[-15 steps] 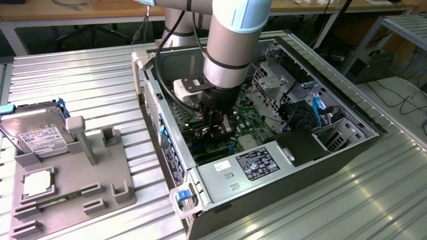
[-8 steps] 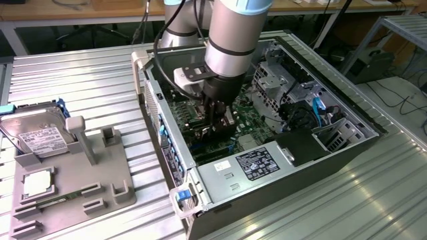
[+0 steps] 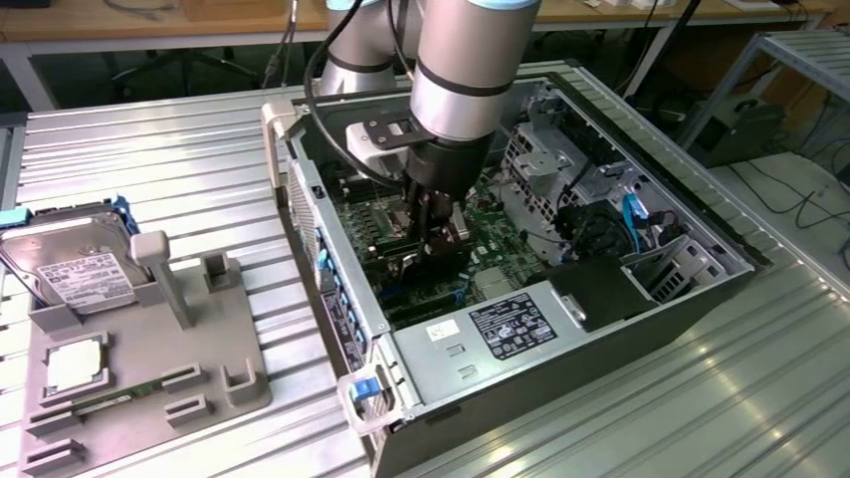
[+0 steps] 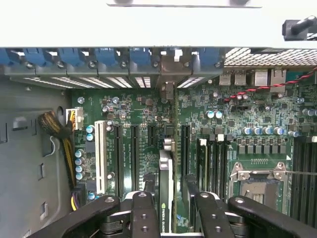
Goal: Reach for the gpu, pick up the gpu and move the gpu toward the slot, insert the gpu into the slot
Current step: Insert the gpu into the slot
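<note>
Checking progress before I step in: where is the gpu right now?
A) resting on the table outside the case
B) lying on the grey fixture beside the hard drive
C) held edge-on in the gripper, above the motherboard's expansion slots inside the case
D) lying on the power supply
C: the wrist view shows the gpu edge-on between the gripper fingers, over the motherboard slots.

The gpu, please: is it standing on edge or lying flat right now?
On edge. The gpu stands upright between the tool fingers, in line with the motherboard slots; whether it is seated, cannot tell.
</note>
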Controlling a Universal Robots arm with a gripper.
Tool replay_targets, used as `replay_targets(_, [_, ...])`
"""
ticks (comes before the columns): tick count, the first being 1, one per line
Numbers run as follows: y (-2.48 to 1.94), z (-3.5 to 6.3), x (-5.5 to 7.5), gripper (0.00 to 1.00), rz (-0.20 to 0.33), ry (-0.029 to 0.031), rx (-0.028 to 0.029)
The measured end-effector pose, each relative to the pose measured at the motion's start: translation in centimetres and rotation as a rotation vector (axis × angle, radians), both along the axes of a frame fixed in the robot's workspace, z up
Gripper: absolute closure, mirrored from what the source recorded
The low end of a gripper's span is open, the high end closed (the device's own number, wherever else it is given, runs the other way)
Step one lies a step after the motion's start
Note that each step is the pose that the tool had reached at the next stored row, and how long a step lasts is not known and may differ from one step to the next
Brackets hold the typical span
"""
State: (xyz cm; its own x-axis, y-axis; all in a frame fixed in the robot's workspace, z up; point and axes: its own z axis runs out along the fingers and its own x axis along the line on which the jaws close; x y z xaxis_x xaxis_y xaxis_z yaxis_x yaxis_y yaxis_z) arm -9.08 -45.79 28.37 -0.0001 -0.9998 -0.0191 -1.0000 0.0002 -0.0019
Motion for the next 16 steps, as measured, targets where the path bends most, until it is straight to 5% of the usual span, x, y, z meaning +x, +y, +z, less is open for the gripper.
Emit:
replay_targets(8, [0.0, 0.82, 0.0, 0.64, 0.0, 0.0, 0.0001])
replay_targets(12, [0.0, 0.83, 0.0, 0.85, 0.0, 0.0001, 0.0])
replay_targets(16, [0.0, 0.83, 0.0, 0.89, 0.0, 0.0001, 0.0])
